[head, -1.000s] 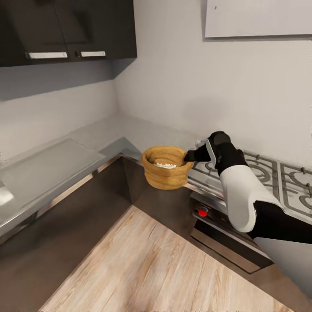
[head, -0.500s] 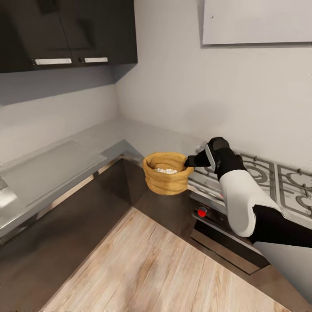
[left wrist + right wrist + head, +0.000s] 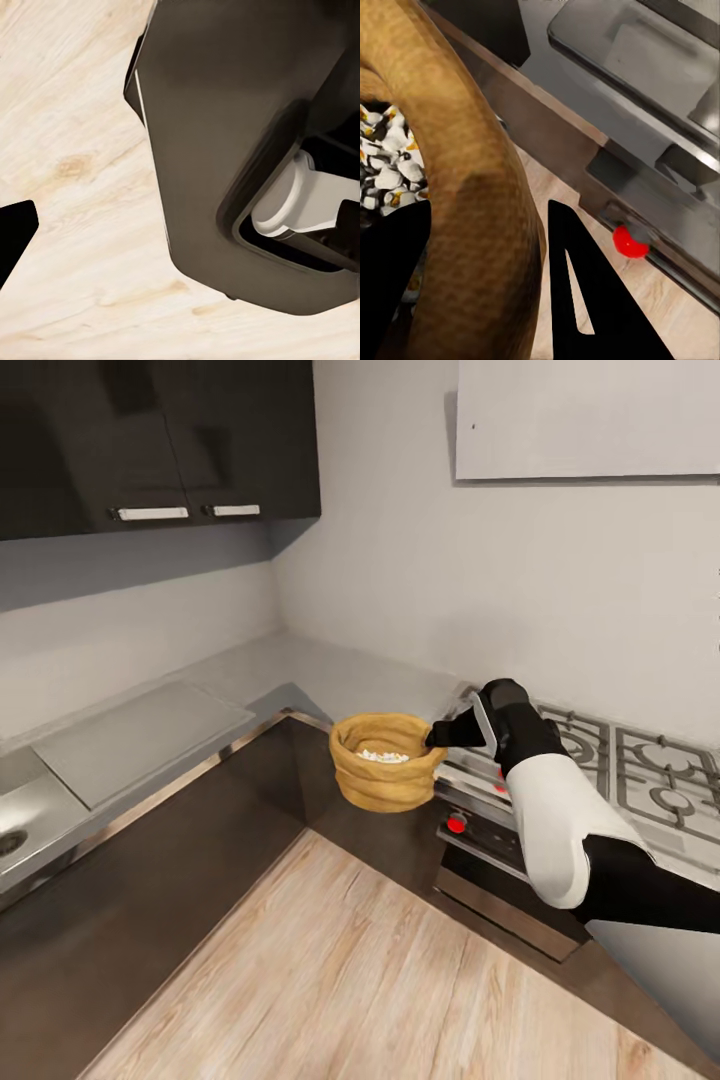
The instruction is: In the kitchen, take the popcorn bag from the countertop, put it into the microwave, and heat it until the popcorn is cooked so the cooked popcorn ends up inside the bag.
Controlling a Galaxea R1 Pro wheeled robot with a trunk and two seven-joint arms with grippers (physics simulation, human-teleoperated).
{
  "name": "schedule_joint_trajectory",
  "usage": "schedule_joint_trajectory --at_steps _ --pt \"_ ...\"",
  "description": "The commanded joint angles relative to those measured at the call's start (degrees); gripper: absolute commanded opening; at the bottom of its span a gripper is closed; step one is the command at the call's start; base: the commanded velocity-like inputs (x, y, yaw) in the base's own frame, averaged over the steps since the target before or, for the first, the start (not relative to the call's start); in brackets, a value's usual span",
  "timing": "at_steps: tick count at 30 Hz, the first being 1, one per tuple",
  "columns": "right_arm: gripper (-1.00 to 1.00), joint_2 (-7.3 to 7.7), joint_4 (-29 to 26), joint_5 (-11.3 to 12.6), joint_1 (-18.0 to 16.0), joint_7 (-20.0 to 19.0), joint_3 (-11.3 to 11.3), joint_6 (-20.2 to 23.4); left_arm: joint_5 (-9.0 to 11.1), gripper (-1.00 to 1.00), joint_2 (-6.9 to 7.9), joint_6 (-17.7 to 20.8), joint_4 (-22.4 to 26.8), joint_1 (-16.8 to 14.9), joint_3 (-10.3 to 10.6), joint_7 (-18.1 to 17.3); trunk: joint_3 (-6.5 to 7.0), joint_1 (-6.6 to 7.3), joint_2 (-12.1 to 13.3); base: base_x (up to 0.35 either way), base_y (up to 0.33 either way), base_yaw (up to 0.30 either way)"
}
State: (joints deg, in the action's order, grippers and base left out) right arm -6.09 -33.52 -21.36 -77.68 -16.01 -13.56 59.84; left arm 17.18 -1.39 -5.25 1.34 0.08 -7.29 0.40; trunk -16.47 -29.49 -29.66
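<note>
Dark cabinets and a grey desk [image 3: 330, 675] are wrapping the corner while your right end effector [image 3: 436, 737] is pinching the popcorn bag [image 3: 385, 762] by its rim, holding it off the desk's corner, mouth upward so the popcorn [image 3: 382, 756] is staying inside.

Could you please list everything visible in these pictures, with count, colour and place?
popcorn bag: one, tan-brown, held in the air in front of the cabinets
popcorn: small heap, white-grey, inside the bag
countertop: one, grey, along the corner
gas hob: one, grey grates, right
red knob: one, below the hob
upper cabinets: dark, top left
floor: light wood
right gripper: one, black, jaws closed on the bag's rim
</note>
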Motion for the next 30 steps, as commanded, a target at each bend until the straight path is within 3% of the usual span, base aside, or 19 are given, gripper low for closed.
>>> schedule_joint_trajectory --at_steps 1,7,9,13,24,30 --pt "-1.00 -0.07 -0.1 -0.6 0.7 -0.4 -0.4 0.2 0.0 1.00 -0.02 -0.1 0.1 0.0 -0.4 0.0 0.01 -0.02 -0.1 -0.005 0.000 0.000" --pt "-1.00 0.05 -0.1 -0.6 4.6 -0.5 -0.4 0.2 0.0 1.00 0.02 -0.1 0.1 0.0 -0.4 0.0 0.56 -0.02 -0.1 -0.001 0.000 0.000" --pt "-1.00 1.12 -0.1 -0.5 7.5 -1.0 -0.4 0.2 0.0 1.00 0.06 -0.1 0.1 0.0 -0.4 0.0 0.75 -0.02 -0.1 0.000 0.000 0.000" --pt "-1.00 1.65 -0.1 -0.5 9.7 -1.1 -0.4 0.2 0.0 1.00 0.07 -0.1 0.1 0.0 -0.4 0.0 1.12 -0.02 -0.1 0.000 0.000 0.000" --pt "-1.00 2.55 -0.2 -0.3 14.4 -3.5 -0.4 0.2 0.0 1.00 0.07 -0.1 0.1 0.0 -0.4 0.0 2.13 -0.02 -0.1 0.000 0.000 0.000" --pt "-1.00 2.49 -0.2 -0.4 14.9 -4.0 -0.4 0.2 0.0 1.00 0.07 -0.1 0.1 0.0 -0.4 0.0 2.68 -0.02 -0.1 0.000 0.000 0.000"
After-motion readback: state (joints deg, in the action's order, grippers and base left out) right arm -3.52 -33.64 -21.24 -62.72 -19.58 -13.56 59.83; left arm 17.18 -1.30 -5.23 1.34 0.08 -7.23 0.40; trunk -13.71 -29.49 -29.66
